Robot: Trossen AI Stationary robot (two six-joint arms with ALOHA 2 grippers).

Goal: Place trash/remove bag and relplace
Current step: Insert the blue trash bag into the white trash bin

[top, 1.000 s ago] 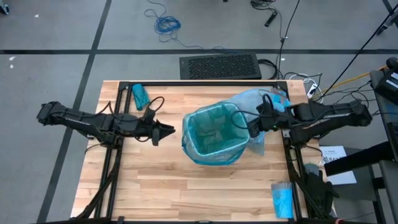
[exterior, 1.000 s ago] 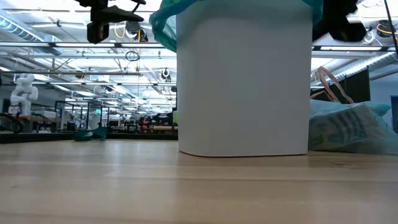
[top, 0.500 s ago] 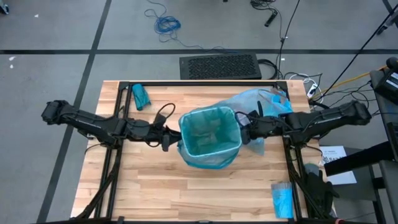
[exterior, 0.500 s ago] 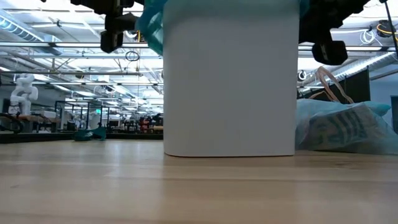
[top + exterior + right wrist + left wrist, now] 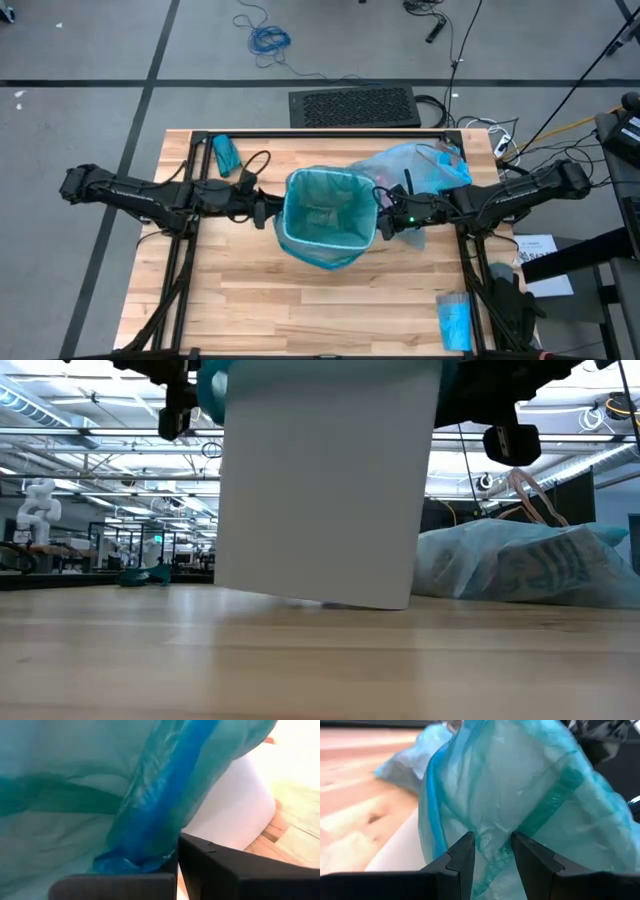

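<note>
A white bin [image 5: 322, 252] lined with a teal bag [image 5: 325, 210] stands mid-table. In the low view the bin [image 5: 320, 490] is tilted, its left bottom edge off the wood. My left gripper [image 5: 268, 212] is open at the bin's left rim, and the teal bag's turned-over edge [image 5: 492, 852] lies between its fingers. My right gripper [image 5: 382, 224] is shut on the teal bag at the right rim. The pale blue bag [image 5: 420, 165] lies filled behind the bin at the far right; the trash itself does not show. My left gripper has the teal bag's edge over the rim [image 5: 492, 845] between its two fingers, coming level from the table's left. I cannot tell whether the fingers touch it. My right gripper pinches a bunched fold of the teal bag [image 5: 142, 840] at the bin's right rim. It slants down from the table's right. The fold runs up taut from the fingers.
A small teal packet [image 5: 225, 153] lies at the far left corner. A blue roll [image 5: 453, 320] sits at the near right edge. The black frame rails [image 5: 190, 200] run along both sides. A keyboard [image 5: 352, 106] lies beyond the far edge. Bare wood lies in front of the bin.
My right gripper has gone down and toward the table's left, tipping more level, still shut on the teal bag. The bin has slid left with it and tilted, its left bottom edge lifting. My left gripper has come up to the bin's left rim.
</note>
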